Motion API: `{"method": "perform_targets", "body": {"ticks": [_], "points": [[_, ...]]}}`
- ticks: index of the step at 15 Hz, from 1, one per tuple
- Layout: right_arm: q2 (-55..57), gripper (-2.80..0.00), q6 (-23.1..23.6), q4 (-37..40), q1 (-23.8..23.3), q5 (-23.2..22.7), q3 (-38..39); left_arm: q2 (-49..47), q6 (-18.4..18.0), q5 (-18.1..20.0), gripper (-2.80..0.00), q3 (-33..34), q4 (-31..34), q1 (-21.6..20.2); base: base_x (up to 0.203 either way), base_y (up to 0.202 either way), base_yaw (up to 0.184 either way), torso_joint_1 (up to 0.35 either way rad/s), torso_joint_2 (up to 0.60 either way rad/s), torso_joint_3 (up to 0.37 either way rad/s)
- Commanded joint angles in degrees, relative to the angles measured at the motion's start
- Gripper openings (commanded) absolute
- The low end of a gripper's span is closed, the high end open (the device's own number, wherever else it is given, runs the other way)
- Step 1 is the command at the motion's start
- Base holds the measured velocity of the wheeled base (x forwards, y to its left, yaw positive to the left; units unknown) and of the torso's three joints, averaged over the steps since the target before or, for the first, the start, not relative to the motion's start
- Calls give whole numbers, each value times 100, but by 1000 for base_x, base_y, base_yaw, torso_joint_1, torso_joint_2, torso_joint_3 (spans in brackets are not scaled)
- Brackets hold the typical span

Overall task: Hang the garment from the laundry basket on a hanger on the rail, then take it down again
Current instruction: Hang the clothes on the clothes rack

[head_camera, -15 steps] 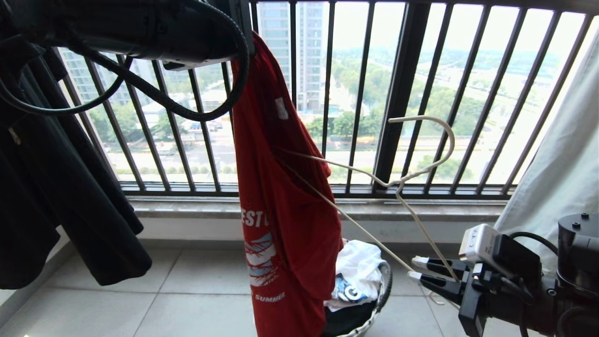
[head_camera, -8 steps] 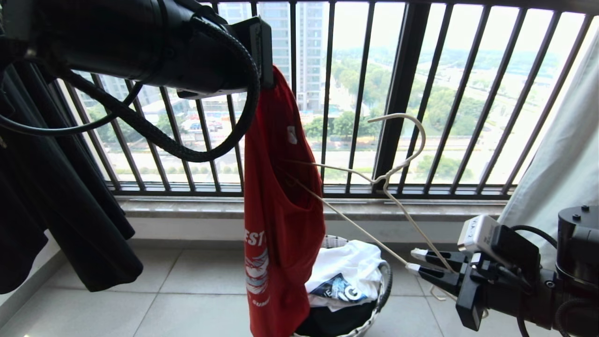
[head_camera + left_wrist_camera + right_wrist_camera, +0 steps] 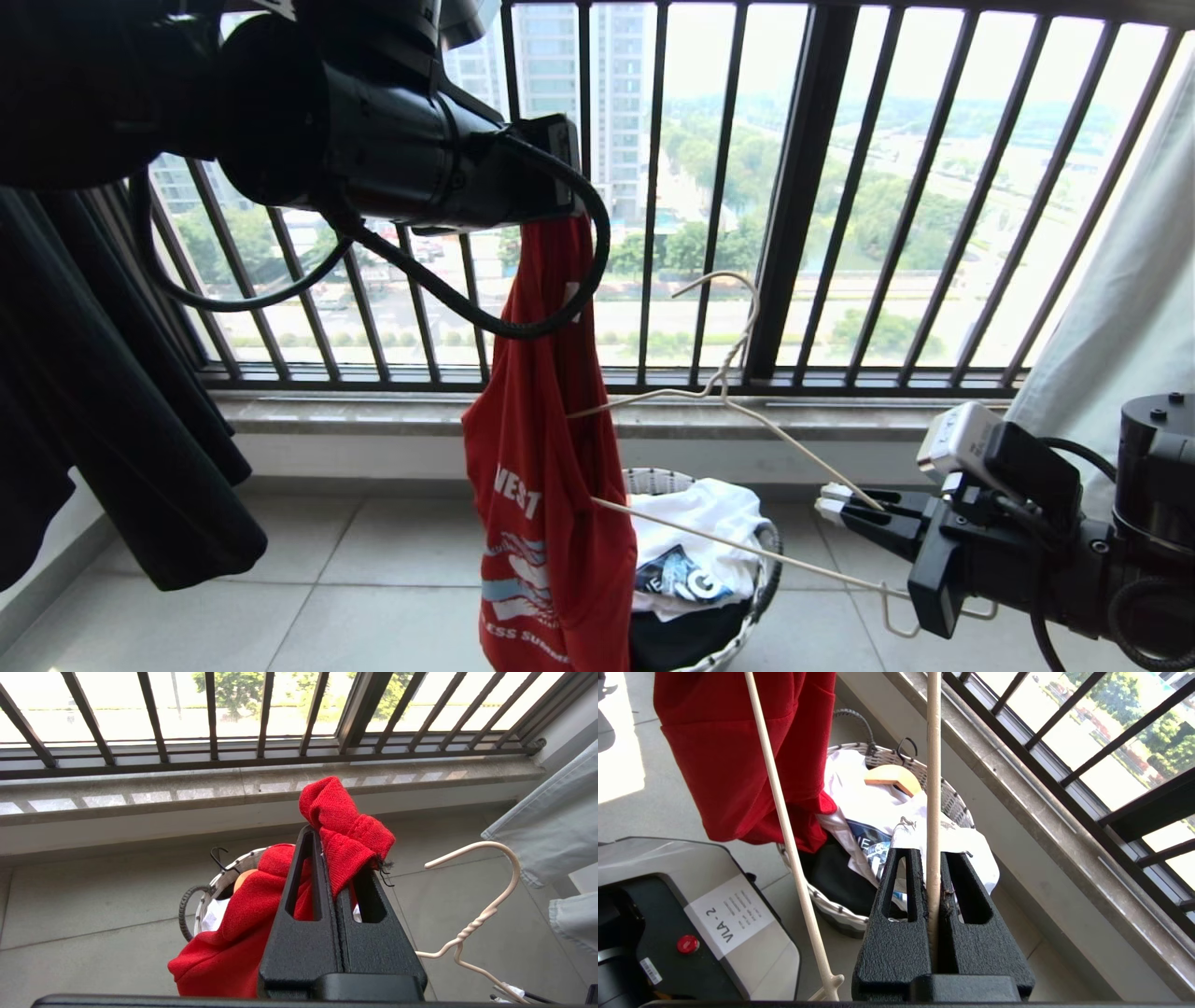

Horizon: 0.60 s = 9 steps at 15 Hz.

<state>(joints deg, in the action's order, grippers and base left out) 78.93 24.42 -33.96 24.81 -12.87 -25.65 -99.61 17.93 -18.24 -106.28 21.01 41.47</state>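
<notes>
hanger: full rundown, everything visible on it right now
The hanger is thin cream-white wire, a triangle with a twisted neck and a long hook, tilted with the hook pointing up toward the window bars, hooked on nothing. The right gripper is shut on one sloping side. The far end of the hanger disappears into the red T-shirt, which hangs from the shut left gripper.

Before me, at twelve o'clock, a dark barred railing [image 3: 803, 187] fronts a bright daylit cityscape; below it runs my stone sill [image 3: 373, 415], then pale floor tiles [image 3: 373, 569]; a pale curtain [image 3: 1120, 308] hangs at three o'clock.
</notes>
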Motion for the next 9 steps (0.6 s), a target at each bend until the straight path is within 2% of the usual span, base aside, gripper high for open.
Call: {"method": "perform_targets", "body": {"ticks": [1, 5, 7, 9], "points": [[58, -280, 19, -29, -2, -13, 13, -63, 1, -13, -280, 116, 9, -8, 0, 0, 0, 0, 0, 0], [70, -280, -27, -32, -2, -29, -37, 3, 17, 69, -280, 125, 28, -8, 0, 0, 0, 0, 0, 0], [69, -280, -340, -33, -2, -16, -181, -63, -14, 137, -280, 225, 45, -8, 0, 0, 0, 0, 0, 0], [87, -280, -465, -33, -49, -13, -287, -83, -9, 136, -280, 298, 44, -8, 0, 0, 0, 0, 0, 0]]}}
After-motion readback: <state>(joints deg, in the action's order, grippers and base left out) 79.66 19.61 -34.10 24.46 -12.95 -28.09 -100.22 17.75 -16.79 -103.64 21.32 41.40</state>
